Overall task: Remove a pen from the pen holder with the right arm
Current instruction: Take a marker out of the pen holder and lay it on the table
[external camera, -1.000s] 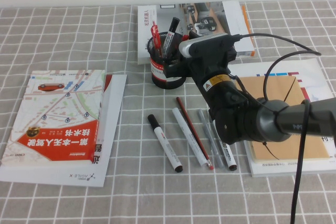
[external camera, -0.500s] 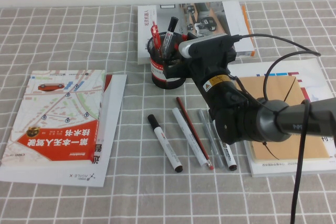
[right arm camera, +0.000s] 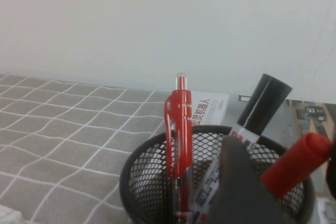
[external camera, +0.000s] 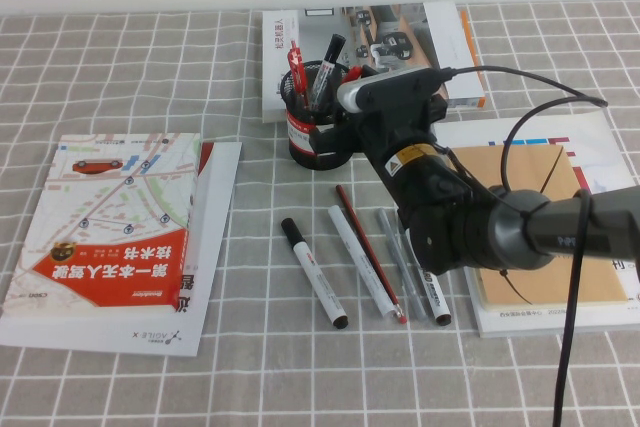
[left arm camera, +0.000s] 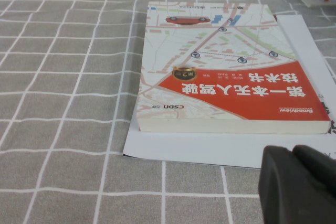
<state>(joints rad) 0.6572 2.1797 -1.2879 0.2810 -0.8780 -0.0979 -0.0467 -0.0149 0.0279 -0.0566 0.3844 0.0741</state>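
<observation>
My right claw (external camera: 340, 127) is down at the right side of the black mesh pen holder (external camera: 305, 142), which stands towards the back of the desk (external camera: 120, 67), just in front of a spread of magazines (external camera: 400, 32); my wrist housing covers much of it from above. Whether this claw is wide, narrow or gripping anything, I cannot tell. From my right wrist I look straight into the holder; a red clip pen (right arm camera: 177, 129) stands upright at one side of it; a marker with a black cap (right arm camera: 265, 103) leans out over the far rim; a red-capped pen (right arm camera: 296, 163) leans right up against my claw.

Five pens lie loose on the grey checked cloth in front of the holder, side by side and all slanting the same way; a white marker with black ends (external camera: 313, 272) is the leftmost; next come a white pen (external camera: 362, 269), a thin red pen (external camera: 368, 252), a clear pen (external camera: 398, 252) and another marker (external camera: 432, 299), partly under my arm.

To my right a tan board (external camera: 545, 217) rests on some white papers; my arm crosses its middle.

My left claw (left arm camera: 296, 184) hangs low over the left part of the desk, beside a book with a map and red band on its cover (left arm camera: 220, 72) that lies on a white sheet (left arm camera: 210, 150); only a dark tip of it shows, so I cannot tell its state either.
</observation>
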